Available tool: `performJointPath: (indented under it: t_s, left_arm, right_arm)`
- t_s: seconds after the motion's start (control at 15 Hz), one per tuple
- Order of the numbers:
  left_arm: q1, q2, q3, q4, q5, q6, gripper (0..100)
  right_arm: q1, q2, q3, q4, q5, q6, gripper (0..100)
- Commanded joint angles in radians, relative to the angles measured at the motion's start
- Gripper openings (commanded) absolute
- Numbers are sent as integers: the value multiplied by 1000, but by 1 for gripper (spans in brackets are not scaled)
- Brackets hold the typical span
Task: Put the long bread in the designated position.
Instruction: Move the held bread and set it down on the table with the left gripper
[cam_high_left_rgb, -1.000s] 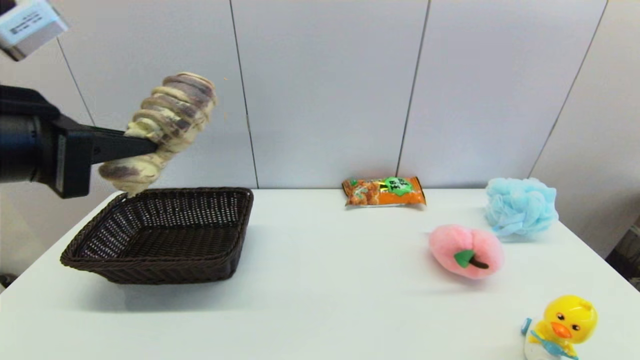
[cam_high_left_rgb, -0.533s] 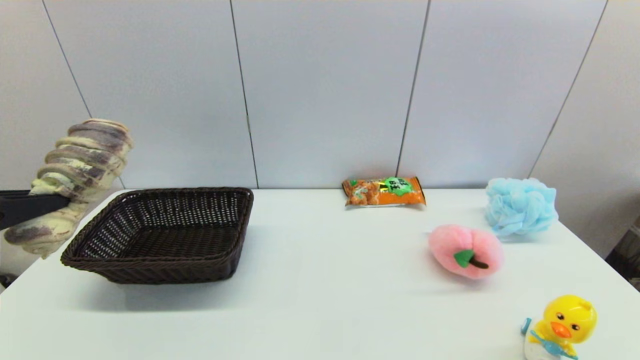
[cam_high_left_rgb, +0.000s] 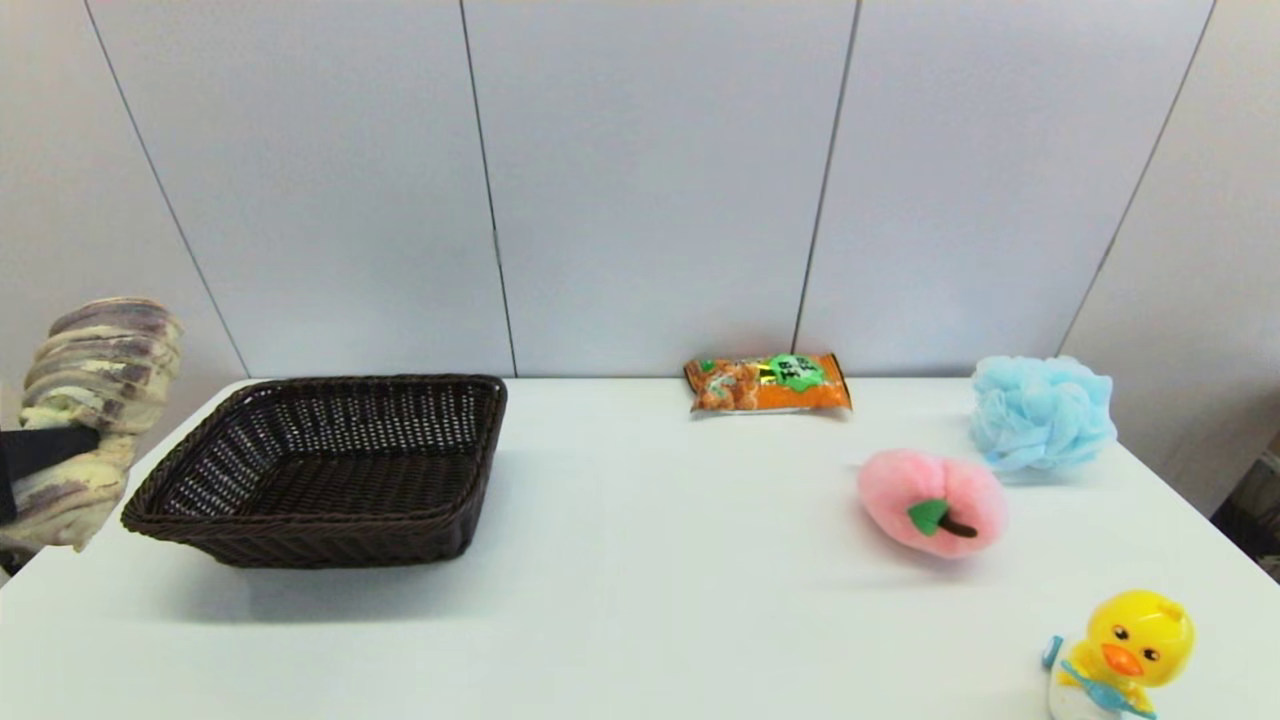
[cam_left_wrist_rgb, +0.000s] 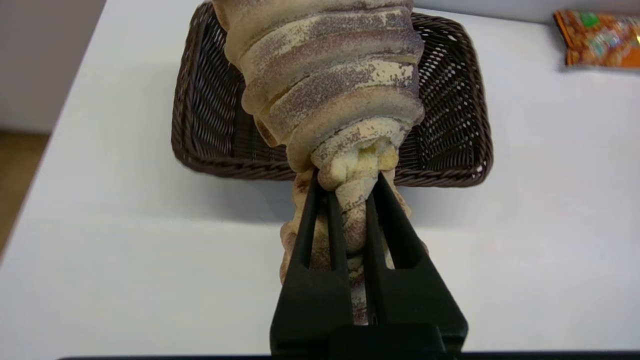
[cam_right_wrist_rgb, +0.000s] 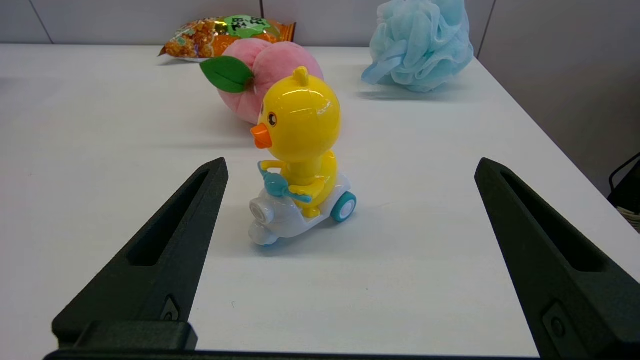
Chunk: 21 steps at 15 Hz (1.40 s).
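Note:
The long bread (cam_high_left_rgb: 95, 390), beige with brown-grey stripes, hangs nearly upright in the air at the far left, beyond the left rim of the dark wicker basket (cam_high_left_rgb: 470, 470). My left gripper (cam_high_left_rgb: 45, 450) is shut on the bread's pinched middle, and only its black finger shows in the head view. The left wrist view shows the bread (cam_left_wrist_rgb: 330, 85) squeezed by that gripper (cam_left_wrist_rgb: 345, 182), with the empty basket (cam_left_wrist_rgb: 465, 125) behind it. My right gripper (cam_right_wrist_rgb: 351, 162) stands open low over the table's front right, out of the head view.
An orange snack packet (cam_high_left_rgb: 768, 383) lies at the back wall. A blue bath pouf (cam_high_left_rgb: 1040, 412) and a pink plush peach (cam_high_left_rgb: 930, 500) sit on the right. A yellow duck toy on a scooter (cam_right_wrist_rgb: 297, 160) stands just before my right gripper.
My left gripper has carried the long bread left and down, from above the basket's far left corner to beyond its left rim. The arm has mostly left the head view.

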Motion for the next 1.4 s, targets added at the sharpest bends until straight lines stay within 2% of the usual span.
performJointPath:
  t_s: [0.07,0.27,0.53,0.67,0.87,1.13,1.4]
  left_arm:
    - [0,52,7,37,129,-187,0]
    - [-1,86,4,86,281,-394,0]
    - [-3,132,3,143,436,-522,0]
    - [-18,158,3,249,480,-628,0]
    - [-92,195,6,343,485,-746,0]
    - [-140,213,-10,303,448,-694,0]
    - [-138,186,-8,94,256,-378,0]
  right_arm:
    - [0,0,0,0,0,-1,100]
    - [0,0,0,0,0,-1,100]
    - [0,0,0,0,0,-1,100]
    - [0,0,0,0,0,-1,100]
    - [0,0,0,0,0,-1,100]
    - [0,0,0,0,0,-1,100]
    - [0,0,0,0,0,-1,100]
